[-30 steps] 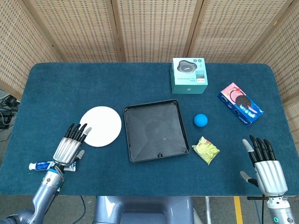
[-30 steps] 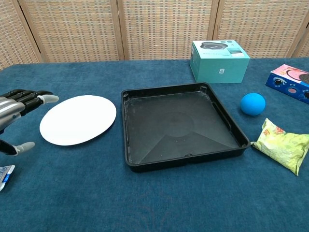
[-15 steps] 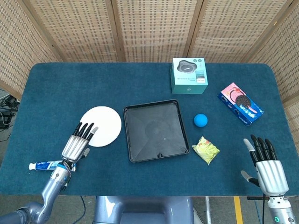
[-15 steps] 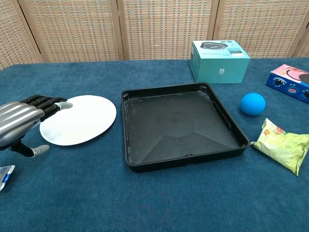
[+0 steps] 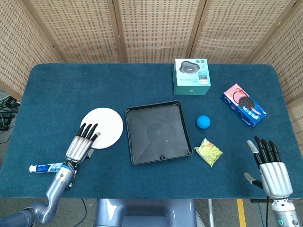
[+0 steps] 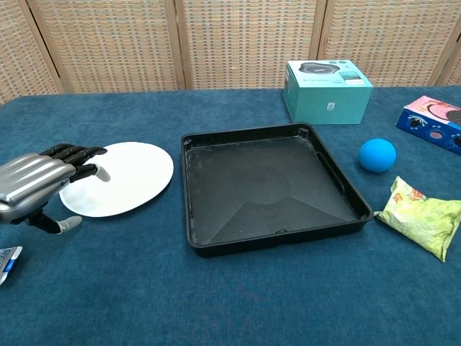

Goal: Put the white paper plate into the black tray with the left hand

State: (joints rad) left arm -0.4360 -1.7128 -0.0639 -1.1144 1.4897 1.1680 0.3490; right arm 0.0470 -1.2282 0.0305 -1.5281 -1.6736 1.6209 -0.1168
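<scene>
White paper plate (image 5: 103,127) lies flat left of the black tray (image 5: 158,132); my left hand (image 5: 81,145), fingers apart, overhangs its near-left rim. Light, bendy: I'd pinch that edge.

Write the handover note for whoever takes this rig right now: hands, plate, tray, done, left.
Left hand: fingers apart over the near-left edge of the white paper plate, holding nothing.
Right hand: open, idle at the table's near-right corner.
The plate lies flat on the table, left of the black tray; the tray holds nothing.
Done: approach only.
Left: grip the plate, lift it, set it in the tray.
</scene>
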